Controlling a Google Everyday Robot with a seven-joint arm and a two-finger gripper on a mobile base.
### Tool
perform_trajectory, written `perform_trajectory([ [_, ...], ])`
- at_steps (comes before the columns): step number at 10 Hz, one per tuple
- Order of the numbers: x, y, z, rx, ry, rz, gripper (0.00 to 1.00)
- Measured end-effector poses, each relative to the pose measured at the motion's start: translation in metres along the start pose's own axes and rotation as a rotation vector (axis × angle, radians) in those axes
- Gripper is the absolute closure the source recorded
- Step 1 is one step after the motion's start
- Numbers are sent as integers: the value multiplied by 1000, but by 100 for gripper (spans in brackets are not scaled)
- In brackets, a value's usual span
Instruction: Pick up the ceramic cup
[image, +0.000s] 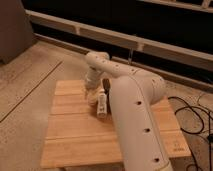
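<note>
My white arm (132, 115) fills the middle of the view and reaches back over a wooden table (70, 135). The gripper (92, 95) hangs from the wrist low over the table's far middle part, just left of a white bottle (102, 105) that stands on the wood. I see no small cream-white ceramic cup as a separate thing; it is hidden by the gripper and arm or out of view. A dark shape (106, 83) just behind the wrist may be the dark bowl.
The table stands on a speckled floor (25, 90). A low ledge and dark wall (150, 45) run behind it. Black cables (195, 112) lie on the floor at the right. A grey block (12, 30) stands at the far left.
</note>
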Motion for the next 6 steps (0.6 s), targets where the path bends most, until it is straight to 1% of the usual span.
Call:
perform_trajectory([
  [1, -10, 10, -27, 10, -67, -42, 100],
  [2, -16, 24, -44, 14, -113, -78, 100],
  [3, -18, 45, -69, 29, -170, -132, 100],
  [4, -16, 63, -90, 50, -218, -179, 100],
  [5, -13, 74, -105, 67, -249, -201, 100],
  [6, -11, 79, -111, 76, -262, -210, 100],
])
